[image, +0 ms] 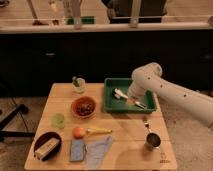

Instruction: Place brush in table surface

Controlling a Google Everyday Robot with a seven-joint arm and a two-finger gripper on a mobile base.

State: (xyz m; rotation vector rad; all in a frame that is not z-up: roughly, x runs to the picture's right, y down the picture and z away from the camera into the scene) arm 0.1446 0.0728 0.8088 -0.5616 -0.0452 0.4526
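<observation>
The brush [121, 94] is slim and white. It lies inside the green tray [111, 106], its handle running toward the tray's front right corner. My gripper [131, 96] hangs at the end of the white arm that comes in from the right. It is over the tray's right half, above the brush's handle. The light wooden table surface [125, 135] spreads out in front of the tray.
A red bowl [84, 107], a glass with greens [78, 85] and a green cup [59, 120] stand to the left. An orange fruit [78, 132], a banana [100, 131], a dark bowl with a wooden scrubber [47, 146], a blue sponge [77, 149] and a cloth [99, 149] are in front. A metal cup [152, 141] and a fork [146, 122] are at the front right.
</observation>
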